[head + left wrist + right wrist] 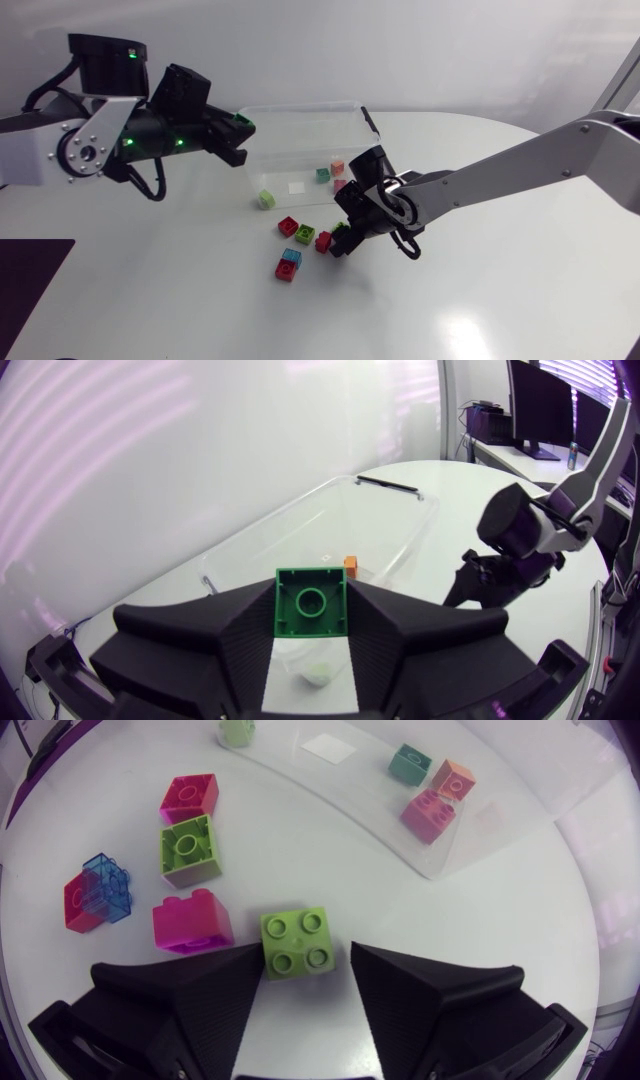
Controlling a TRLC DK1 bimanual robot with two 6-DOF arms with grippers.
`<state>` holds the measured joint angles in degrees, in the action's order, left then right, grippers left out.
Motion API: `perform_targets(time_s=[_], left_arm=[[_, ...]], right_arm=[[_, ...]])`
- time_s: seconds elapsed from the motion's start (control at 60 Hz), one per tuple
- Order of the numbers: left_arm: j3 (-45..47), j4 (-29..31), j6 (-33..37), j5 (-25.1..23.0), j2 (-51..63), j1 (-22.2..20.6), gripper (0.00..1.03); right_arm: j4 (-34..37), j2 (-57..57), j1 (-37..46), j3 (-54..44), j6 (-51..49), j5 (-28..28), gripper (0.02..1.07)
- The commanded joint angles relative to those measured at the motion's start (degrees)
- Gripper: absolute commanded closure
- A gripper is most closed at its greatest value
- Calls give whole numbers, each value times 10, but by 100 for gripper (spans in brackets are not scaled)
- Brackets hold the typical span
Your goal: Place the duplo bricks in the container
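White table (pixel 480 300), clear container (pixel 300 108) toward its far edge: one brick ready to drop, another ready to grip.
Left gripper (pixel 236 140), clamped on a dark green brick (pixel 312 600), hangs over the container's left end; releasing looks next. Right gripper (pixel 343 243) straddles a lime brick (pixel 297 942) just outside the near wall, its fingers apart; it needs closing and lifting. Other loose bricks (pixel 187 848) lie beside it.

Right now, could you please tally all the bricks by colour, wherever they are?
Green bricks: 4
Red or pink bricks: 4
Teal bricks: 1
Blue bricks: 1
Orange bricks: 1
Total: 11
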<state>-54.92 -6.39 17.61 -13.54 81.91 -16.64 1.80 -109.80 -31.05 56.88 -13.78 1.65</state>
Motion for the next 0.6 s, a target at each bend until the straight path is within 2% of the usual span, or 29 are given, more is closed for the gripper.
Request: perform_targets(time_s=[0.0, 0.233, 0.283, 0.417, 0.483, 0.5, 0.583], left_arm=[[-38, -20, -33, 12, 52, -6, 85], [-112, -56, -65, 43, 150, -15, 83], [-123, -59, -67, 49, 166, -16, 74], [-141, -64, -75, 60, 189, -18, 35], [-141, -64, -75, 65, 188, -19, 26], [-139, -64, -77, 68, 185, -19, 20], [-130, -63, -80, 69, 164, -17, 17]], right_arm=[[-3, 6, -5, -22, -16, -1, 75], [20, 122, -7, -89, -15, -2, 77], [32, 149, -7, -97, -15, -2, 77], [74, 222, -6, -100, -7, -3, 77], [92, 252, -2, -93, -2, -3, 77], [99, 265, 0, -87, 0, -3, 77], [113, 283, 9, -67, 9, -3, 77]])
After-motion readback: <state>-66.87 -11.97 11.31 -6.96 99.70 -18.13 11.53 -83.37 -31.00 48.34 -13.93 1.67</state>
